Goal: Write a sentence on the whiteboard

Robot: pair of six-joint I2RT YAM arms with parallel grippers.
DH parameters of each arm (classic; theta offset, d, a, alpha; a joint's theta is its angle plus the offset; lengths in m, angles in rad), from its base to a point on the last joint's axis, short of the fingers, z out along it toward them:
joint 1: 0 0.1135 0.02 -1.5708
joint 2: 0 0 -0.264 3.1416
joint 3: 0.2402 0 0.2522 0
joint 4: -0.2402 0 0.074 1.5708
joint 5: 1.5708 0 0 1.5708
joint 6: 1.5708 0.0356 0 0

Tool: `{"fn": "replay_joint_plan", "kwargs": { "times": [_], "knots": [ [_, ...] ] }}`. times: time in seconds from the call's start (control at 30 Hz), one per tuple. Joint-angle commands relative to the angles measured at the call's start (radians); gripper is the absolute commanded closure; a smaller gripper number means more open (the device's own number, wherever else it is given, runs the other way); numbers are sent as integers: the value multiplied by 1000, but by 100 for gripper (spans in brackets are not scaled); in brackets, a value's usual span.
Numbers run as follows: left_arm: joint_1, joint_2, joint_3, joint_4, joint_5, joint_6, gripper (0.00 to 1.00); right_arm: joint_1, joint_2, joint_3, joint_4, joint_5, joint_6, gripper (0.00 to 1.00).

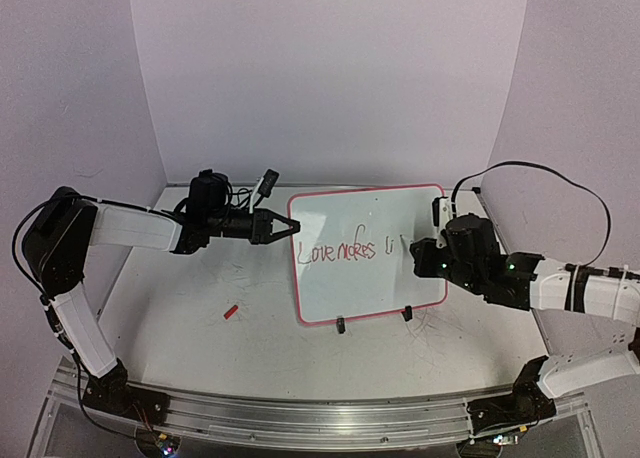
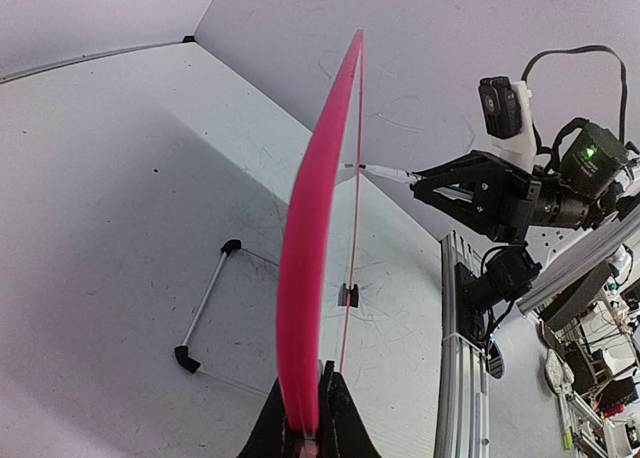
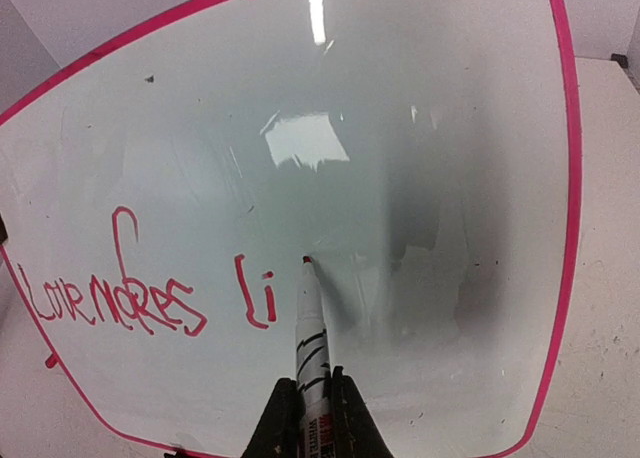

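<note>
The left arm (image 1: 130,228) rises from its base at the near left corner, folds at a high elbow, and sends its forearm level toward the right. Its wrist is rolled so the left gripper (image 1: 281,226) points sideways, fingers pinched tight on the left rim of the whiteboard (image 1: 380,288). The right arm (image 1: 580,288) runs out low to the right from its base, doubles back at the elbow, and reaches leftward. The right gripper (image 1: 420,250) is closed around a marker (image 3: 311,348), both fingers flanking its barrel, the wrist aimed squarely at the board's face
</note>
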Motion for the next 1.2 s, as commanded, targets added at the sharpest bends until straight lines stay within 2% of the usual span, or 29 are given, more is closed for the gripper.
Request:
{"fn": "replay_joint_plan", "kwargs": {
  "times": [0.0,0.43,1.17],
  "knots": [
    [-2,16,15,-78,-94,79,100,-8,7,47,49,26,-22,100],
    [-2,16,12,-78,-93,84,100,-10,55,62,45,19,-45,100],
    [-3,18,6,-78,-93,93,100,-10,9,-29,-79,-53,6,100]
  ]
}}
